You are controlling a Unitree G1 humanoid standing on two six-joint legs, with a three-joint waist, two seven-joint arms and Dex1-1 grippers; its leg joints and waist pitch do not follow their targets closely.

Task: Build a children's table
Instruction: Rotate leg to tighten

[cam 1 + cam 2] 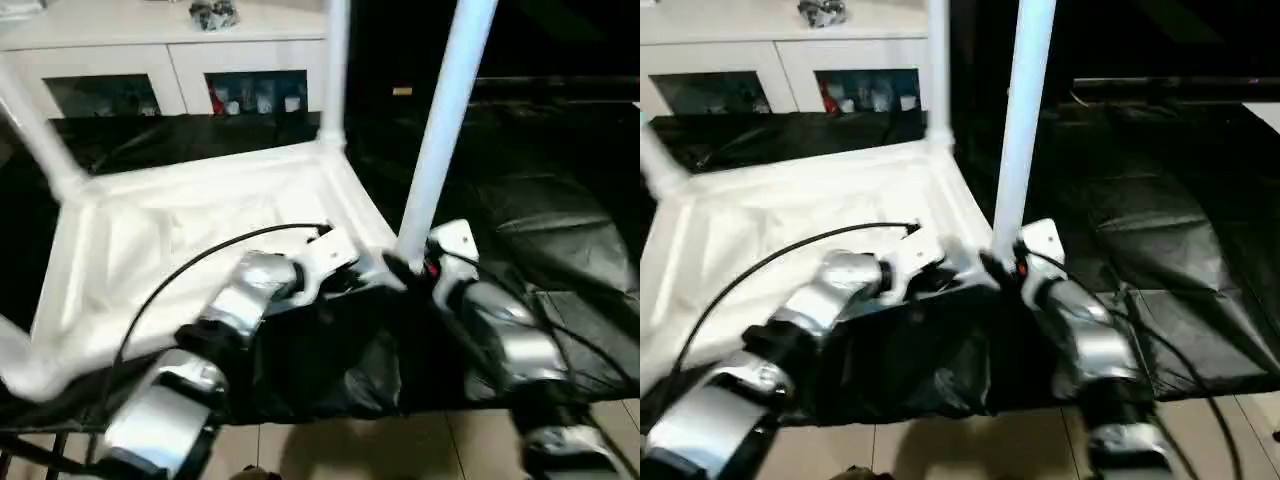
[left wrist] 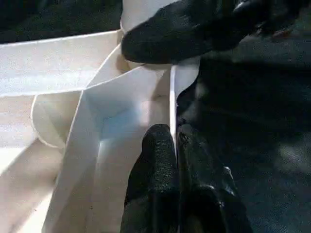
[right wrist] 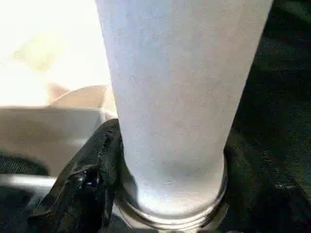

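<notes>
Black-covered work table (image 1: pixel 560 250), white cabinet (image 1: pixel 160 70) behind. We see the tabletop (image 1: pixel 180 240) lying underside up. Left gripper (image 2: pixel 176 145) pinches its thin rim. Right gripper (image 1: pixel 405 270) clasps the near leg (image 1: pixel 445 130) at the base; corner socket hidden, leg tops cut off.

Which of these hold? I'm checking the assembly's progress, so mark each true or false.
1. The tabletop lies underside up on the black cover. True.
2. The right gripper is around the near leg at its base. True.
3. The left gripper stands wide open above the tabletop. False: it is shut on the tabletop's edge wall.
4. No legs stand in the sockets. False: the far leg and others stand up.
</notes>
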